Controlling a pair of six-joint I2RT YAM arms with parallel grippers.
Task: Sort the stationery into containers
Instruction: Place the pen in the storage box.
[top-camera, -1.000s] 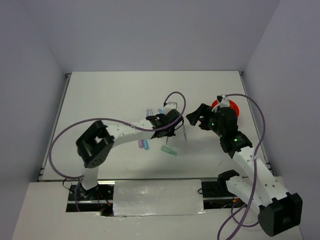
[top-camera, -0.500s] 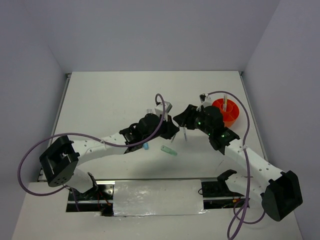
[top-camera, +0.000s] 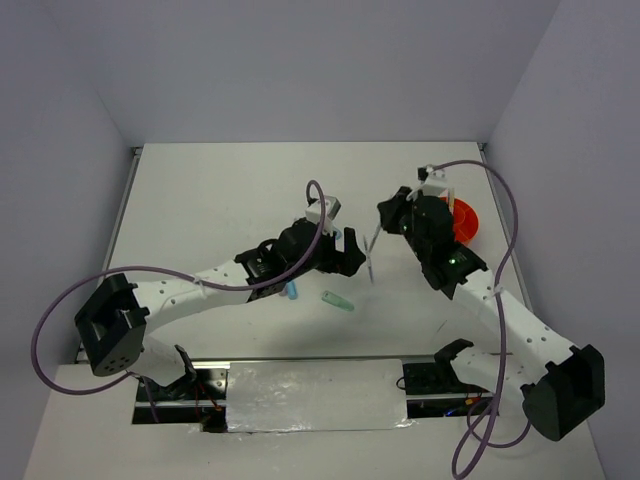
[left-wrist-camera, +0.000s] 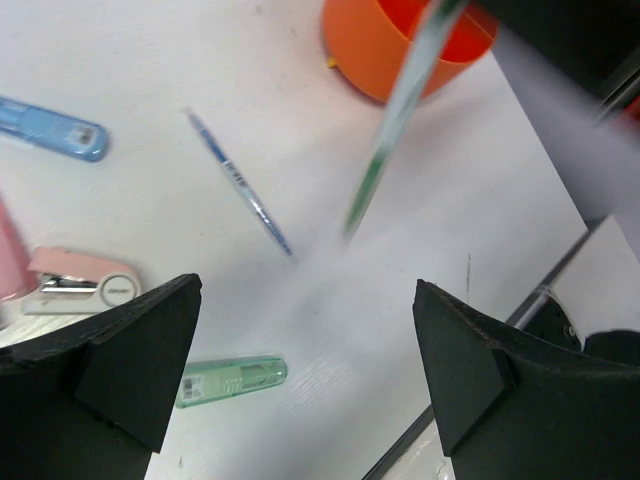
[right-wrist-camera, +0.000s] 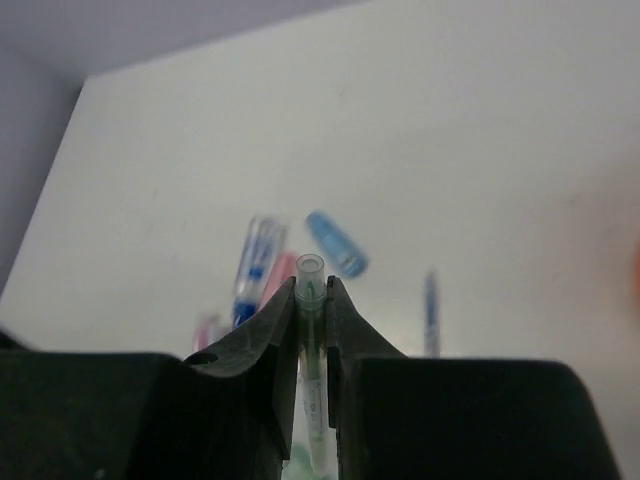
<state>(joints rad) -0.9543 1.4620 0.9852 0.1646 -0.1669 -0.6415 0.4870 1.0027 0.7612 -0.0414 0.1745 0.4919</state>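
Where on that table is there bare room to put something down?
The far strip of the table along the back wall is bare, widest at the left. The middle is crowded: markers around the left gripper, the right gripper holding a pen, the orange cup beside it.

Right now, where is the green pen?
The green pen hangs pinched in the right claw, mid-table in the top view, between the left claw and orange cup.

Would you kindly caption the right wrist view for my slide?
Right pincer clamps a green pen, a blue marker lying beyond.
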